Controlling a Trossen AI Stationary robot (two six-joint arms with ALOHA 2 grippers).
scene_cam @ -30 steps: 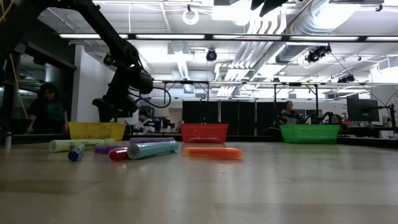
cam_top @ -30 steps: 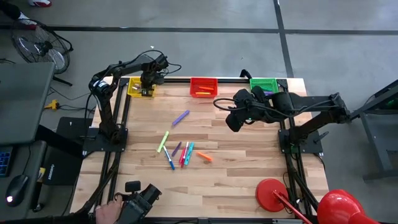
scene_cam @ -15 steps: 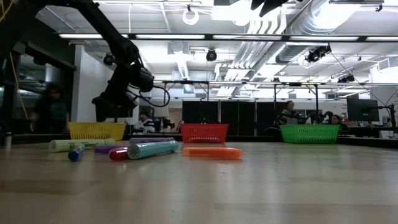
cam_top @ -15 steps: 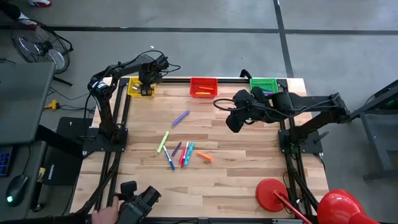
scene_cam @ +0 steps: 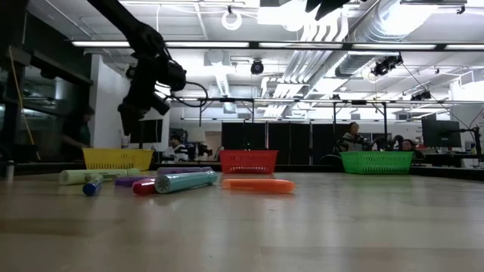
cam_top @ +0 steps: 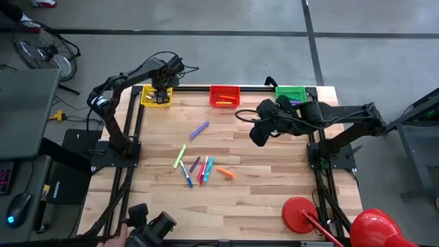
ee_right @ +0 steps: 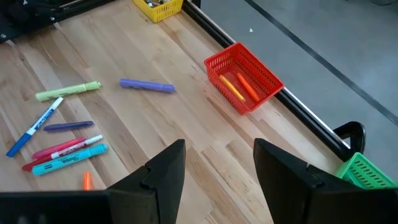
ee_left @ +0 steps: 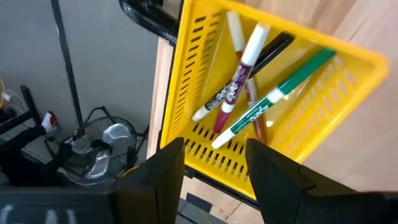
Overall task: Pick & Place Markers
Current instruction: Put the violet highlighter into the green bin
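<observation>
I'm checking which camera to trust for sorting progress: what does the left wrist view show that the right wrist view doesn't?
Only the left wrist view: the markers lying inside the yellow basket, seen past the open left gripper, and a fan on the floor.

Only the right wrist view: the loose markers on the table, the red basket, a corner of the green basket, and the open right gripper.

Both: the yellow basket and the wooden table.

yellow basket [ee_left: 348, 74], red basket [ee_right: 249, 78], green basket [cam_top: 291, 91]
</observation>
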